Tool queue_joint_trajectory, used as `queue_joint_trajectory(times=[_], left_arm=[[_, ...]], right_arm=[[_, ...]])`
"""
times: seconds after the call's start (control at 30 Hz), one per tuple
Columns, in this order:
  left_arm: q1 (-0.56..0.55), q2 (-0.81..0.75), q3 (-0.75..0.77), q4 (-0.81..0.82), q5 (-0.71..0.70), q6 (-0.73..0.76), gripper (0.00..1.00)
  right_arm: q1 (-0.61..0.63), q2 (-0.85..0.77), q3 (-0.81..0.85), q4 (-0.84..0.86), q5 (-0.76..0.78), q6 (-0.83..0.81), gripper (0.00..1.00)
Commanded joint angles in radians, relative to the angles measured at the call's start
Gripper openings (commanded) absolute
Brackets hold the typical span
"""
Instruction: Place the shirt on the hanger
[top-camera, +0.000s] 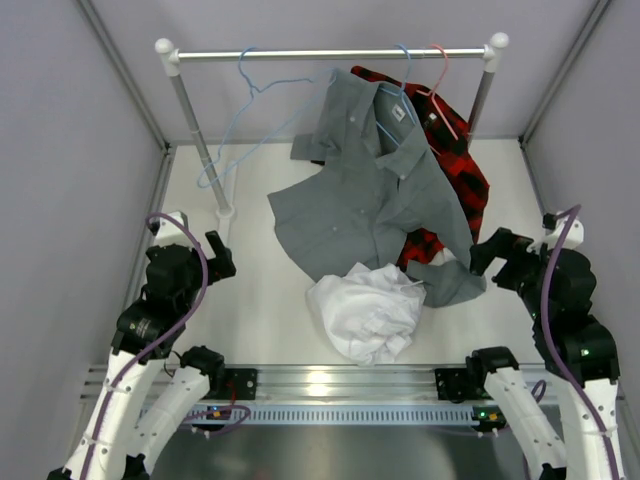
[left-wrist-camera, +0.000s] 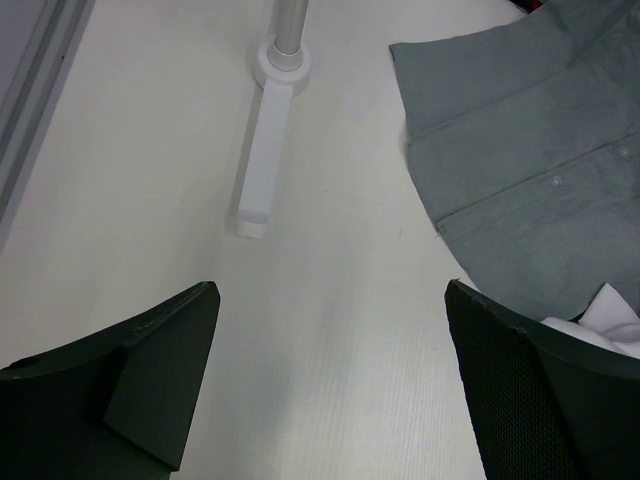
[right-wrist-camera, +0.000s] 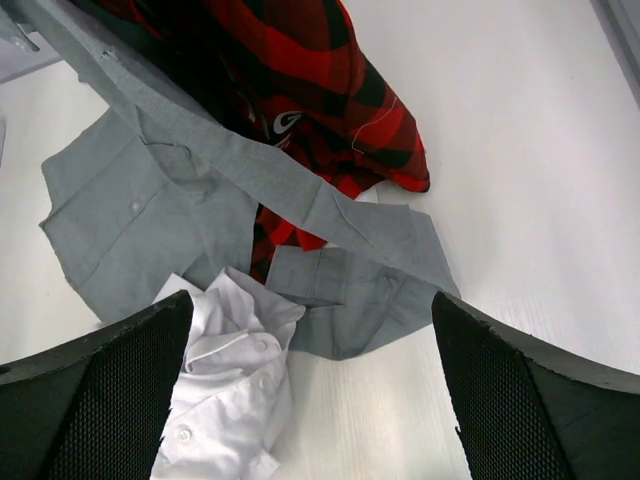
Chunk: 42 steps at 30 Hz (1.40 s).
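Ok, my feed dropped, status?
Left gripper open, right gripper open, both empty. Shirt crumpled on table; hanger bare on rail. Grey shirt touching it.

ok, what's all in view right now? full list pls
white shirt: 1, white, crumpled on the table, front centre
bare hanger: 1, light blue wire, on the rail, left side
grey shirt: 1, grey, hung from the rail, lower part spread on the table, a sleeve lying by the white shirt
blue hanger: 1, blue, on the rail, carrying the grey shirt
plaid shirt: 1, red and black, hung behind the grey shirt, right side
pink hanger: 1, pink, on the rail, far right, at the plaid shirt
rack: 1, white posts with metal rail, back of the table
table: 1, white
left gripper: 1, black, open, over bare table
right gripper: 1, black, open, above the grey sleeve
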Motion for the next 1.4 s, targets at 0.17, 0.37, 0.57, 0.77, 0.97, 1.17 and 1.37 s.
queue_joint_trajectory(times=[0.17, 0.37, 0.57, 0.77, 0.97, 1.17, 1.37], left_arm=[[-0.004, -0.003, -0.011, 0.061, -0.022, -0.007, 0.98], [-0.004, 0.000, -0.015, 0.067, -0.008, -0.001, 0.98], [-0.004, 0.021, -0.021, 0.076, 0.029, 0.007, 0.98], [-0.004, 0.052, -0.026, 0.099, 0.138, 0.030, 0.98], [-0.004, 0.139, -0.008, 0.139, 0.423, 0.045, 0.98], [-0.005, 0.280, -0.003, 0.222, 0.719, -0.057, 0.98], [-0.027, 0.271, -0.035, 0.305, 0.661, -0.175, 0.98]], right_arm=[[-0.011, -0.020, -0.006, 0.051, -0.240, -0.023, 0.99], [-0.013, 0.073, -0.132, 0.223, -0.737, 0.127, 0.99], [0.087, 0.161, -0.325, 0.409, -0.646, 0.244, 0.97], [0.182, 0.305, -0.500, 0.617, -0.445, 0.340, 0.93], [0.325, 0.463, -0.575, 0.914, -0.526, 0.372, 0.56], [0.516, 0.393, -0.488, 0.956, -0.385, 0.234, 0.00], [0.817, 0.322, -0.416, 1.009, -0.256, 0.045, 0.00]])
